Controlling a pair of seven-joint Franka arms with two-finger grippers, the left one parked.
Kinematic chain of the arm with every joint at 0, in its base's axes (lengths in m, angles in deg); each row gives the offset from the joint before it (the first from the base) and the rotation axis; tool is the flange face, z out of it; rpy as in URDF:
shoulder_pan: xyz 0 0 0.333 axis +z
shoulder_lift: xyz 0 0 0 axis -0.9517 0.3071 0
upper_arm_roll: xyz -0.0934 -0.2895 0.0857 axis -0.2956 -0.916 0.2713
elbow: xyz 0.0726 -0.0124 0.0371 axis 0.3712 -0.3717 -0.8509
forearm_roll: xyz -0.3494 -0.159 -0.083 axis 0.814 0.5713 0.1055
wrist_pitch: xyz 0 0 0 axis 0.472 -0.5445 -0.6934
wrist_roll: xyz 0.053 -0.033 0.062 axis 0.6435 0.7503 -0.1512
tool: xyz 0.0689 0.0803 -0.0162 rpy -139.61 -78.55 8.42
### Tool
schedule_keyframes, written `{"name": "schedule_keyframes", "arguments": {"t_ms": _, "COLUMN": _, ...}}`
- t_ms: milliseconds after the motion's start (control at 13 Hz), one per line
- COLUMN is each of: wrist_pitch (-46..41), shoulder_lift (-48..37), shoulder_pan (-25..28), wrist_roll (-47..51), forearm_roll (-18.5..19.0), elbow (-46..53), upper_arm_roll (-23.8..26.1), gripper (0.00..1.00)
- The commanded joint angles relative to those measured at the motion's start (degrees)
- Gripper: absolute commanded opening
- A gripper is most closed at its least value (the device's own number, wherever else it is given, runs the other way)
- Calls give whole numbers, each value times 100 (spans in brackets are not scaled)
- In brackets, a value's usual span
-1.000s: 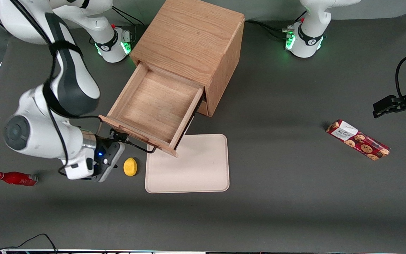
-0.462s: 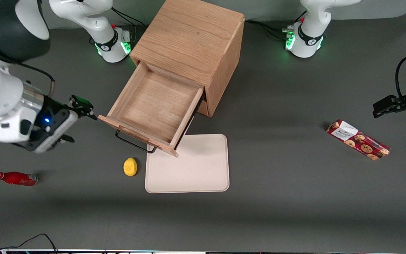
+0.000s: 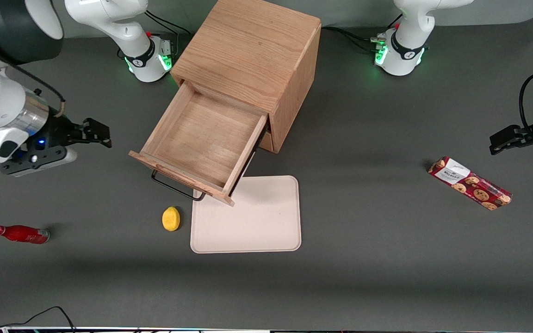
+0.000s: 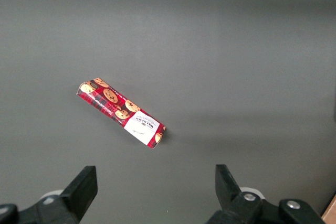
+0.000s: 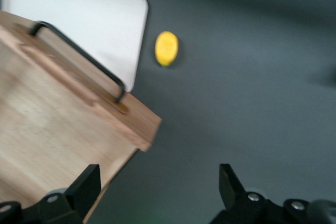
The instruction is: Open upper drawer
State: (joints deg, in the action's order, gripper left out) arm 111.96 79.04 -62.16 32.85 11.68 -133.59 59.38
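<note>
The upper drawer [image 3: 201,138] of the light oak cabinet [image 3: 252,51] stands pulled far out, its inside bare. Its dark bar handle [image 3: 176,187] faces the front camera. In the right wrist view the drawer front [image 5: 89,98] and its handle [image 5: 79,56] show. My gripper [image 3: 97,134] is open and holds nothing. It hangs above the table beside the drawer's front corner, toward the working arm's end, apart from the handle. In its own view the gripper [image 5: 157,187] has bare table between its fingers.
A cream tray [image 3: 248,215] lies on the table nearer the camera than the drawer, partly under its front. A yellow lemon-like thing [image 3: 170,218] lies beside the tray. A red bottle [image 3: 19,233] lies toward the working arm's end. A cookie pack [image 3: 470,182] lies toward the parked arm's end.
My gripper has left the handle and moved up and away from the drawer toward the working arm's end. The drawer has stayed pulled out.
</note>
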Motion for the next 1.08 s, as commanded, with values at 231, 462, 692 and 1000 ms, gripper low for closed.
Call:
{"name": "schedule_keyframes", "arguments": {"t_ms": 231, "wrist_pitch": 278, "shoulder_lift": -539, "shoulder_pan": -64, "wrist_roll": 185, "forearm_roll": 268, "elbow": -847, "upper_arm_roll": -295, "gripper": 100}}
{"name": "schedule_keyframes", "arguments": {"t_ms": 462, "wrist_pitch": 428, "shoulder_lift": -917, "shoulder_pan": -187, "wrist_roll": 176, "forearm_roll": 478, "elbow": -1322, "upper_arm_roll": -279, "gripper": 100}}
{"name": "schedule_keyframes", "arguments": {"t_ms": 692, "wrist_pitch": 393, "shoulder_lift": -917, "shoulder_pan": -327, "wrist_roll": 158, "forearm_roll": 550, "elbow": -1262, "upper_arm_roll": -278, "gripper": 100}}
{"name": "schedule_keyframes", "arguments": {"t_ms": 1000, "wrist_pitch": 366, "shoulder_lift": -891, "shoulder_pan": -345, "wrist_roll": 114, "forearm_roll": 620, "elbow": -1077, "upper_arm_roll": -322, "gripper": 100}}
